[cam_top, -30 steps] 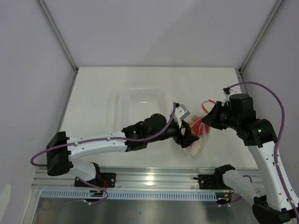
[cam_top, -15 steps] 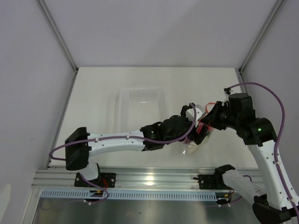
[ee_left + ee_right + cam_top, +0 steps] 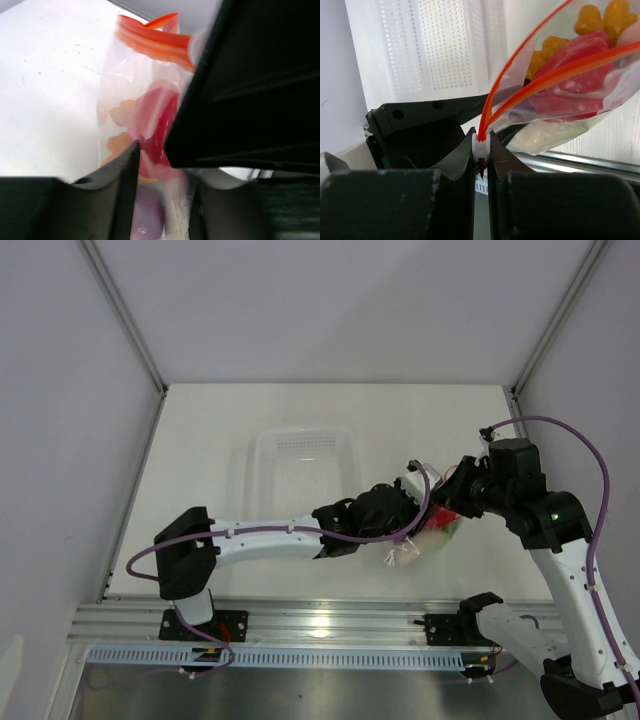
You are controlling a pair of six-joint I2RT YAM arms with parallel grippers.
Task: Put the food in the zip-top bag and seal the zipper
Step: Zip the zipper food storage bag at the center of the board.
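Observation:
The zip-top bag [image 3: 150, 90] hangs with its orange-red zipper [image 3: 150, 37] on top. Through its clear plastic the food shows: a red bell pepper [image 3: 155, 125], orange-yellow lumps [image 3: 120, 114] and a purple onion [image 3: 147, 215]. My left gripper [image 3: 152, 150] is closing on the bag's filled body, one finger on each side. My right gripper [image 3: 481, 142] is shut on the white slider at the end of the zipper [image 3: 540, 82], whose two strips spread apart beyond it. In the top view the bag [image 3: 408, 554] lies between the left gripper [image 3: 425, 525] and the right gripper [image 3: 455, 502].
A rigid clear tray [image 3: 300, 445] stands on the white table behind the left arm and shows as a perforated wall [image 3: 420, 50] in the right wrist view. The table's metal front rail [image 3: 320, 620] runs close below the bag.
My left arm has swung right and reached the bag, and its jaws have narrowed around the bag's body. The right gripper has kept its hold on the slider.

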